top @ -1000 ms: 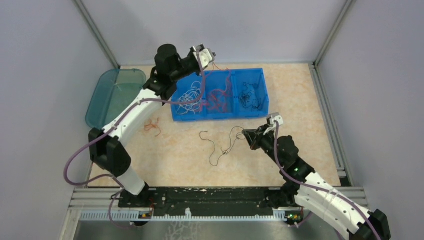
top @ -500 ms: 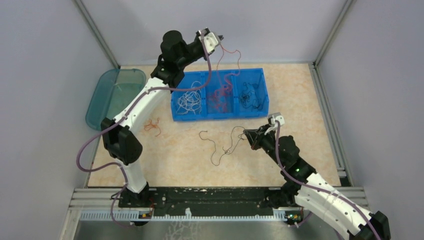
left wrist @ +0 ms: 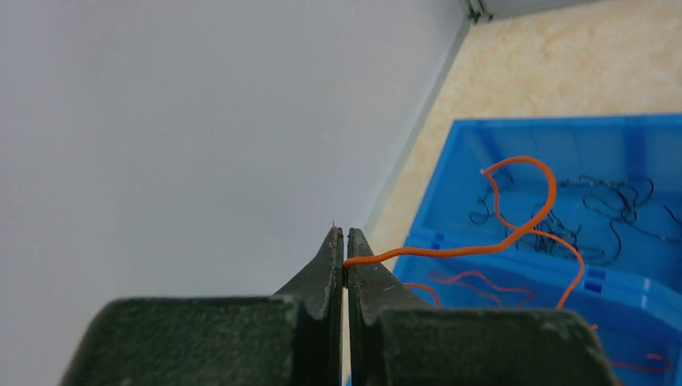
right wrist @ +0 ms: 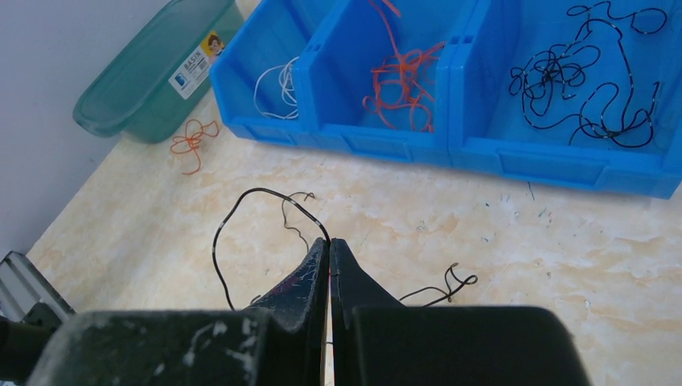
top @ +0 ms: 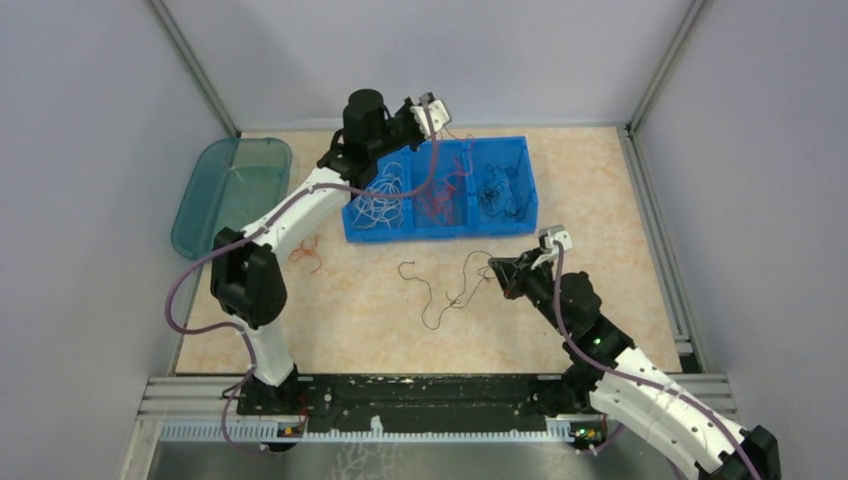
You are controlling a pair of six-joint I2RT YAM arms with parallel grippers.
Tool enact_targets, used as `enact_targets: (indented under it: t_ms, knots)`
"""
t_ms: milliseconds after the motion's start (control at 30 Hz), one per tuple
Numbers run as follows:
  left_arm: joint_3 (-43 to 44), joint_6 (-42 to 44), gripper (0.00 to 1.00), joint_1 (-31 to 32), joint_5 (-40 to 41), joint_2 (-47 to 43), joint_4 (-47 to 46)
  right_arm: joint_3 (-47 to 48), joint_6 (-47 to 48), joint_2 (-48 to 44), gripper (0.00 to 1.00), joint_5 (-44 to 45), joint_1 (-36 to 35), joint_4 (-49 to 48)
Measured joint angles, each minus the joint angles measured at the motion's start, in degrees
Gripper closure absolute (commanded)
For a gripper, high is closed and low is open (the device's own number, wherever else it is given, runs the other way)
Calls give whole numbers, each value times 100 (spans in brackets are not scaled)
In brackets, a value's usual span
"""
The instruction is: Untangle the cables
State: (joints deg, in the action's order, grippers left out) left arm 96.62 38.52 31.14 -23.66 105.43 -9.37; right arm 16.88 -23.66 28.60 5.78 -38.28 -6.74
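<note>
My left gripper is held above the back of the blue three-compartment bin. It is shut on one end of an orange cable, which loops down into the middle compartment. In the left wrist view the fingertips pinch that cable. My right gripper is well above the table and shut on a thin black cable that curls across the table. In the right wrist view the tips are closed on it. The bin holds white cables, orange cables and black cables.
A small orange clump lies on the table left of the bin and also shows in the right wrist view. A teal translucent container stands at the far left. Grey walls and metal rails close in the table.
My left gripper rose with the orange cable, then came back down and a little right over the bin. The cable now hangs lower. My right arm has barely moved.
</note>
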Motion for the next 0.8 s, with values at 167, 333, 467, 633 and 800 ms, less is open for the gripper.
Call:
enact_targets:
  t_ms: [167,333,467,633,800]
  knots:
    - [-511,232,100,0,306,39,52,9,2,-11,100,26,0,35]
    - [-485,498,71,0,678,155,236,9,2,-9,100,39,0,46]
    - [-166,623,46,0,804,422,780,17,0,2,100,39,0,48]
    - [199,730,9,2,861,713,1663,168,0,87,100,68,7,155]
    - [365,765,1,-2,772,693,2422,525,-15,424,100,118,9,267]
